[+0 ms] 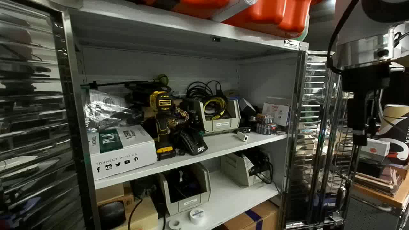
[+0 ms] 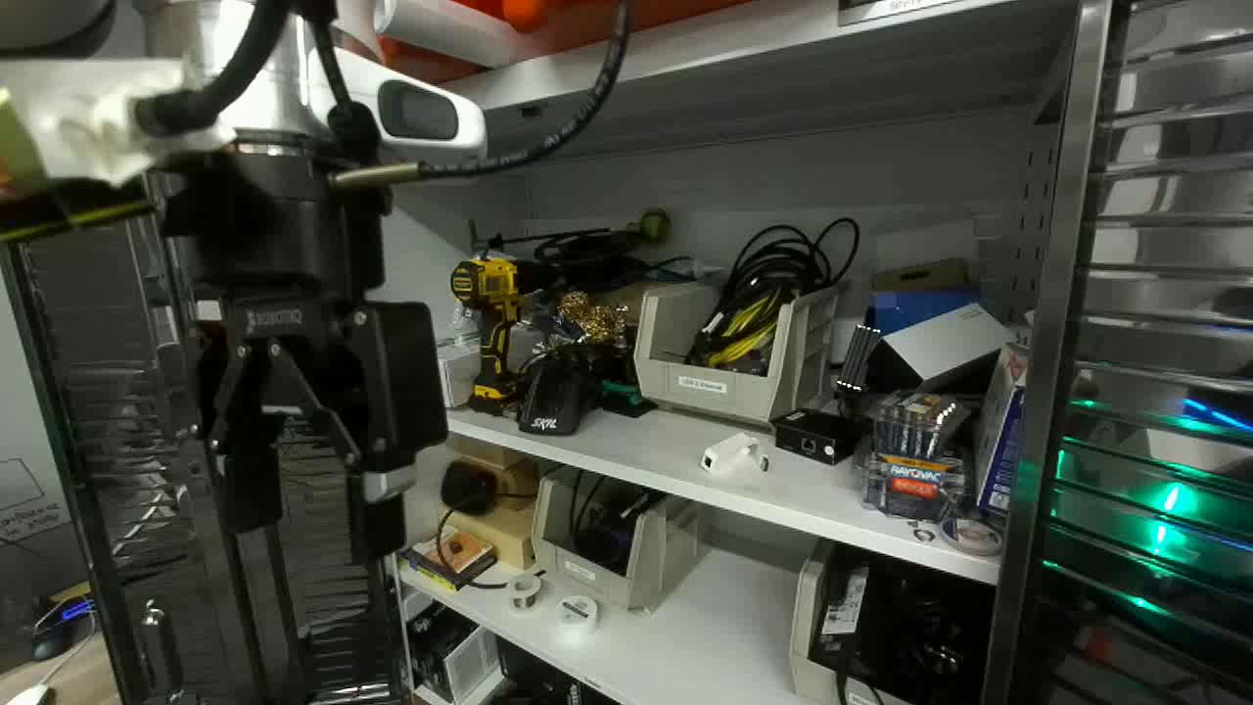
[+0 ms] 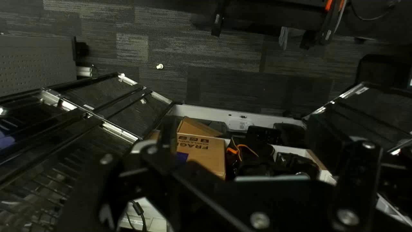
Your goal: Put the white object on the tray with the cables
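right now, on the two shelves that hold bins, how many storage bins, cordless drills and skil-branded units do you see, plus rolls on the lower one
Plastic storage bins: 3
Yellow-and-black cordless drill: 1
Black SKIL-branded unit: 1
Rolls on the lower shelf: 2
Total: 7

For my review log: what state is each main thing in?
Gripper: open, empty
Tray: upright, uncovered
Cables: coiled, in the tray, rising above it
White object: on the shelf, outside the tray
Drill: upright
Cabinet doors: open
Green-and-white box: looks closed
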